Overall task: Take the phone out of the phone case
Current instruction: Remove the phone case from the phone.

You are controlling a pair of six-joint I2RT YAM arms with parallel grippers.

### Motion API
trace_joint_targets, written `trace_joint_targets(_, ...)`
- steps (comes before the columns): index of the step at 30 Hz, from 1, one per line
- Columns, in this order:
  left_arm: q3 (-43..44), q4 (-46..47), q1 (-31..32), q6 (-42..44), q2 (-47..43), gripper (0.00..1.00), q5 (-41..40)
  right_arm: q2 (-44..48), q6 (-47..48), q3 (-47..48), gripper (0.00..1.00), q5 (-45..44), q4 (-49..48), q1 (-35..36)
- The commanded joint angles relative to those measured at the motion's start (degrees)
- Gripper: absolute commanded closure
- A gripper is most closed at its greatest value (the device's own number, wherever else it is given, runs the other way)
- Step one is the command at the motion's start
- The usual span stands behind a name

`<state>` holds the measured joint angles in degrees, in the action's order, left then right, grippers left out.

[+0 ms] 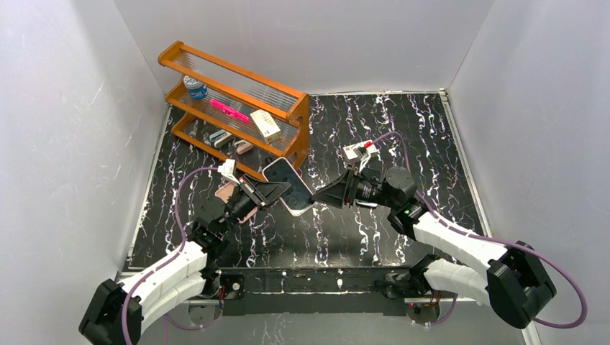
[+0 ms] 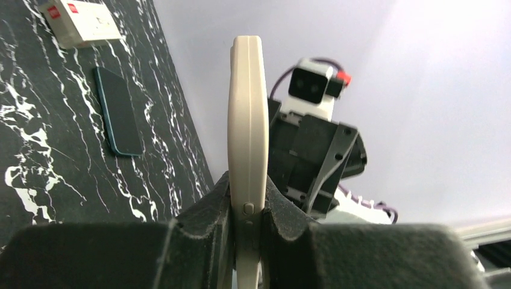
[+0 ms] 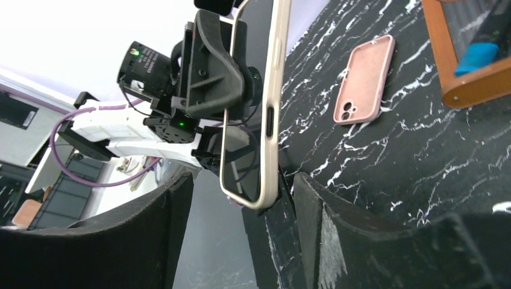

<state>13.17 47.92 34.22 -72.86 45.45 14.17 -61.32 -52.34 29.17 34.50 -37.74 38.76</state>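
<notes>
My left gripper point(image 1: 275, 192) point(image 2: 247, 224) is shut on the edge of a phone in a cream case point(image 1: 288, 185) and holds it roughly flat above the table. The case's side with its buttons shows in the right wrist view. In the right wrist view the dark screen point(image 3: 244, 162) sits inside the cream case rim point(image 3: 276, 102). My right gripper point(image 1: 325, 194) point(image 3: 241, 241) is open, with one finger on either side of the phone's free end and a gap on both sides.
An empty pink case point(image 3: 364, 78) lies on the black marble table, partly under the left arm in the top view point(image 1: 226, 192). A dark phone point(image 2: 117, 111) and a white box point(image 2: 78, 21) lie flat. An orange wooden rack point(image 1: 237, 108) with small items stands at the back left.
</notes>
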Motion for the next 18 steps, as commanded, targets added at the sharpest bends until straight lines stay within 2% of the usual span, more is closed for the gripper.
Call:
trace_joint_targets(1,-0.6,3.3,-0.3,-3.8,-3.0,1.00,-8.6,2.6,-2.5,-4.1,0.29,-8.6,-4.7,2.9)
trace_joint_targets(5,-1.1,3.4,-0.2,-5.0,-4.3,1.00,-11.3,2.0,-6.6,-7.1,0.29,-15.3,-9.3,7.1)
trace_joint_targets(11,-2.8,3.7,-0.2,-7.3,-6.1,1.00,-13.3,-3.4,-8.3,-8.3,0.33,-19.5,-20.4,12.7)
trace_joint_targets(18,-4.6,3.7,-0.2,-9.6,-7.5,1.00,-15.9,-5.6,-6.1,-6.4,0.37,-26.0,-22.6,17.0)
